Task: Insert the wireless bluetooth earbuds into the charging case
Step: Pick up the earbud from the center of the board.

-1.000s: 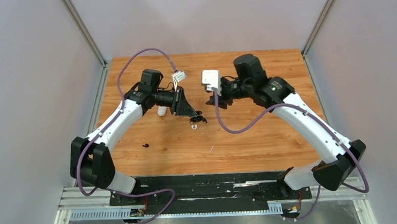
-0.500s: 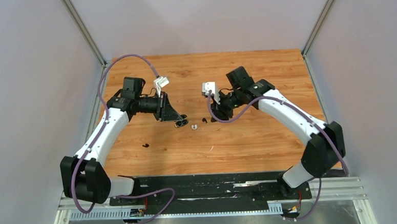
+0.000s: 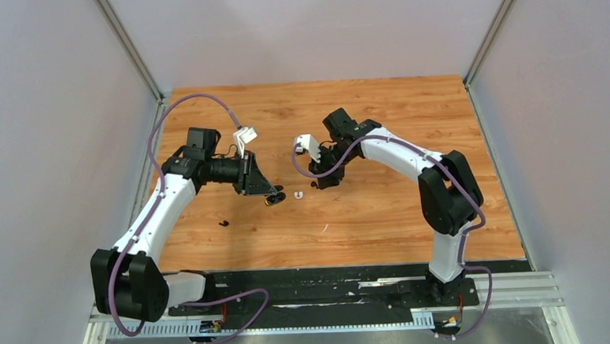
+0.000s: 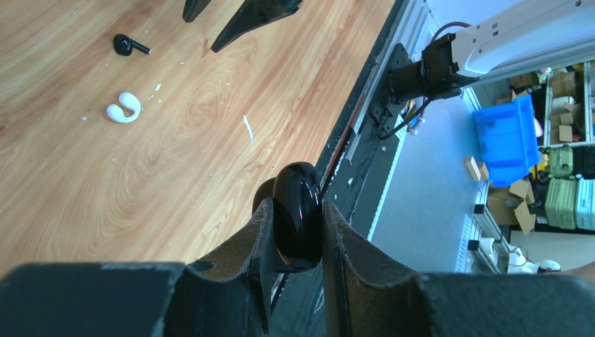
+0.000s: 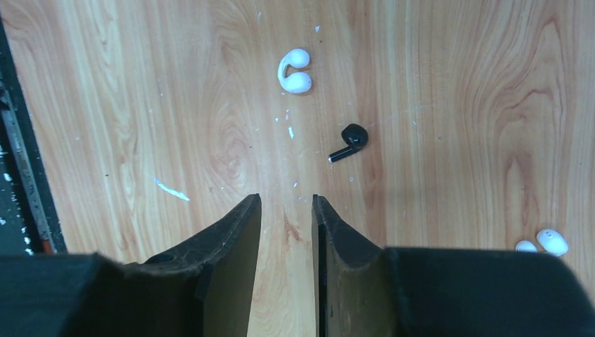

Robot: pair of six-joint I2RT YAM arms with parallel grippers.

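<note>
The glossy black charging case (image 4: 298,232) is pinched edge-on in the left gripper (image 4: 296,207), above the counter left of its middle. The right gripper (image 5: 286,202) is parted only narrowly and holds nothing. The black earbud (image 5: 351,140) and a white earbud (image 5: 295,70) lie just ahead of it, near the counter's middle. The smooth case could be squeezed out of so slight a hold. The tiny earbud could be flicked away if the fingers are lowered off-centre.

Wood-grain table (image 3: 383,215) carries 2 white C-shaped plastic earbuds (image 5: 295,70); 1 black stemmed plastic earbud (image 5: 349,140) near one of them, 1 small black piece (image 3: 224,223) well apart.
</note>
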